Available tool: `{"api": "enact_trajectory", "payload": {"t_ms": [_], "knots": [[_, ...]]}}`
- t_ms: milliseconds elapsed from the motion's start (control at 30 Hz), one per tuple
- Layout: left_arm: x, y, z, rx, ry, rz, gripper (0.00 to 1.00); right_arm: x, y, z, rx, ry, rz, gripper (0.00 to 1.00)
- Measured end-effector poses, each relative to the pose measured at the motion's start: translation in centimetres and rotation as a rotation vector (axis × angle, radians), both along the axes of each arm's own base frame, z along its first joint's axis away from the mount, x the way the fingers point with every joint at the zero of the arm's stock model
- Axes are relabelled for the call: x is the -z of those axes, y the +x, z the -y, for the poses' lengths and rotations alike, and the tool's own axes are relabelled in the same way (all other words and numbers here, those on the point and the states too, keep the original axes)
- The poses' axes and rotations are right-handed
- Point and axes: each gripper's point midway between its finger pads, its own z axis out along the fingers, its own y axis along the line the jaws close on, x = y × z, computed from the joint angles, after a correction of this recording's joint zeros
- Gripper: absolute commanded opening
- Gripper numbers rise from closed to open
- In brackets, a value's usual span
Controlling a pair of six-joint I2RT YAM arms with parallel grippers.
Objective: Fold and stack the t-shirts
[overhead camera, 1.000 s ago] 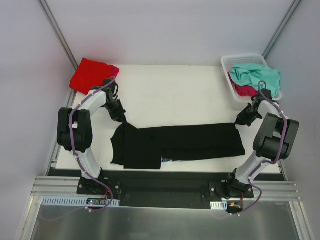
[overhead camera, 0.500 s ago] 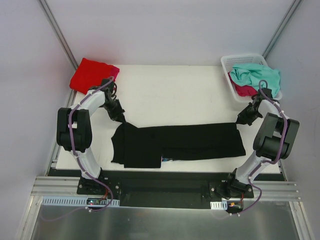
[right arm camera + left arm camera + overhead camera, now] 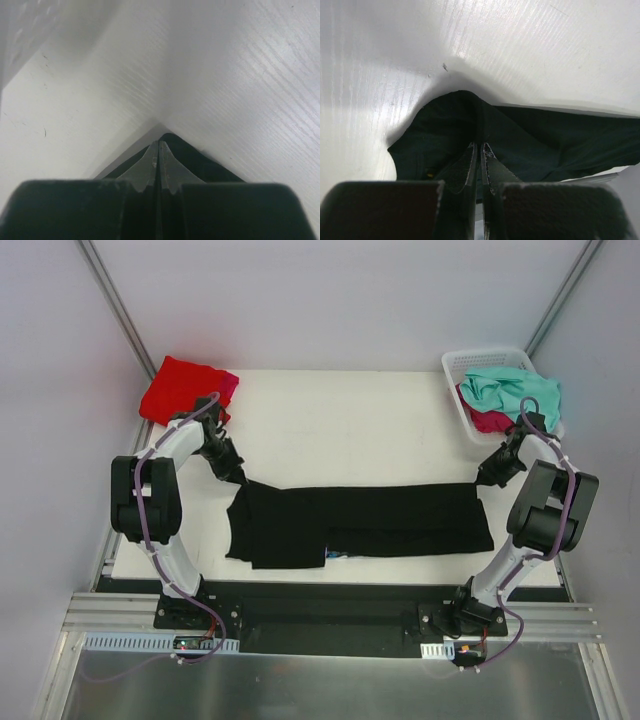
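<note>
On the table (image 3: 350,430), left tool (image 3: 243,480) pinching one black t-shirt (image 3: 380,522) corner, right tool (image 3: 481,482) pinching the opposite corner

Top view: you look from high behind arm bases (image 3: 190,610) at frame bottom, down and forward over whole table (image 3: 350,420). Left wrist view: you sit very close, low, looking past left fingers (image 3: 467,167) at bottom centre. Right wrist view: same, right fingers (image 3: 150,160) bottom centre. All three share black t-shirt (image 3: 360,520); each wrist view catches one upper corner.
</note>
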Motion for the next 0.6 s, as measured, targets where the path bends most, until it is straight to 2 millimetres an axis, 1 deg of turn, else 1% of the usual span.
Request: {"api": "enact_trajectory", "payload": {"t_ms": [267,400,600], "knots": [[-0.2,0.2,-0.6,-0.004,0.002,0.002,0.0,0.0,0.0,0.6,0.014,-0.021,-0.011,0.01],[-0.4,0.8,-0.7,-0.003,0.002,0.013,0.0,0.3,0.0,0.8,0.02,-0.03,-0.019,0.01],[0.0,1.2,-0.7,-0.003,0.002,0.001,0.0,0.4,-0.1,1.1,0.024,-0.041,-0.027,0.01]]}}
